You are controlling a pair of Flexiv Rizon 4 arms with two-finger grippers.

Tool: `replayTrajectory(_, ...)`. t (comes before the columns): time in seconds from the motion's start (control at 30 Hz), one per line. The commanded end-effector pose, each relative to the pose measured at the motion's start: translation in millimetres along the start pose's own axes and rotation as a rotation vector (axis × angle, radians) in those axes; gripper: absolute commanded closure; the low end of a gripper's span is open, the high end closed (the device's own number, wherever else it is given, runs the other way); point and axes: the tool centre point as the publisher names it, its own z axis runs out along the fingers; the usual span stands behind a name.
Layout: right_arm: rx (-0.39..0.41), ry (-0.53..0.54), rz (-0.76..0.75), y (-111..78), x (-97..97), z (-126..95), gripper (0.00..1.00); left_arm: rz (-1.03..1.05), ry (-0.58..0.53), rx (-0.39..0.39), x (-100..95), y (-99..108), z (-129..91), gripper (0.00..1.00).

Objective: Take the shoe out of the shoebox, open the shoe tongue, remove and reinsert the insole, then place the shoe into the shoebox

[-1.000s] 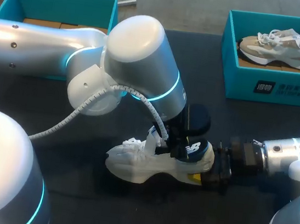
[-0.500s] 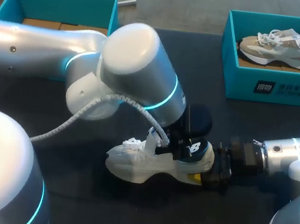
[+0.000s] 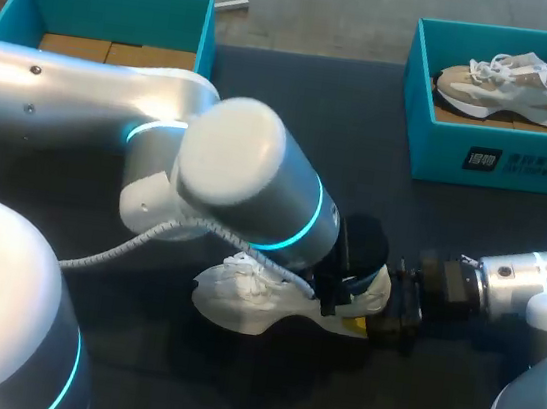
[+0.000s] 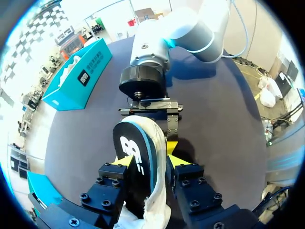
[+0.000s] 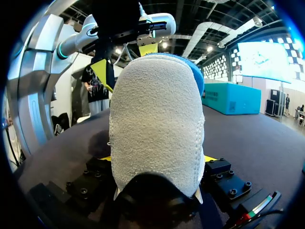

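A white shoe (image 3: pixel 240 306) lies on its sole on the dark table, toe to the left. My right gripper (image 3: pixel 385 315) comes in from the right, and in the right wrist view this gripper (image 5: pixel 158 158) is shut on the suede heel (image 5: pixel 157 129) from both sides. My left arm (image 3: pixel 245 191) hangs over the shoe and hides its own gripper in the head view. Seen from the left wrist, that gripper (image 4: pixel 148 162) is shut on the dark, blue-edged insole (image 4: pixel 131 152), pinched together with the white heel collar (image 4: pixel 159 191). The insole lies tilted in the shoe's opening.
A teal shoebox (image 3: pixel 208 29) stands at the back left with cardboard in its bottom. A second teal box (image 3: pixel 501 159) at the back right holds a beige shoe (image 3: pixel 512 75). My left arm's elbow covers much of the table's middle.
My left arm has swung lower and toward the front, now covering more of the shoe. The insole's heel end, plainly visible above the heel before, is now mostly hidden behind that arm. The right arm has kept still.
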Motion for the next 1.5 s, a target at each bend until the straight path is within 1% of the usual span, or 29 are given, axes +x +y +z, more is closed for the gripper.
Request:
replayTrajectory(0.03,0.004,-0.001,0.000,-1.1,1.8,2,1.00,-0.015,-0.092,-0.005,12.6,-9,8,0.59)
replayTrajectory(0.3,0.004,-0.001,0.000,-1.1,1.8,2,1.00,-0.049,-0.201,-0.001,13.9,-14,13,0.59)
replayTrajectory(0.47,0.004,-0.001,0.000,-1.1,1.8,2,1.00,-0.068,-0.210,-0.017,10.7,-16,16,0.60)
replayTrajectory(0.6,0.004,-0.001,0.000,-1.1,1.8,2,1.00,-0.091,-0.201,-0.044,6.9,-19,13,0.61)
replayTrajectory(0.83,0.004,-0.001,0.000,-1.1,1.8,2,1.00,-0.106,-0.214,-0.066,6.8,-17,10,0.63)
replayTrajectory(0.9,0.004,-0.001,0.000,-1.1,1.8,2,1.00,-0.127,-0.248,-0.073,6.1,-16,9,0.64)
replayTrajectory(1.03,0.004,-0.001,0.000,-1.1,1.8,2,1.00,-0.151,-0.280,-0.075,4.7,-14,8,0.66)
replayTrajectory(1.13,0.004,-0.001,0.000,-1.1,1.8,2,1.00,-0.167,-0.287,-0.073,4.0,-11,9,0.64)
replayTrajectory(1.27,0.004,-0.001,0.000,-1.1,1.8,2,1.00,-0.177,-0.293,-0.073,3.4,-9,11,0.64)
replayTrajectory(1.5,0.004,-0.001,0.000,-1.1,1.8,2,1.00,-0.187,-0.355,-0.057,2.8,-7,11,0.64)
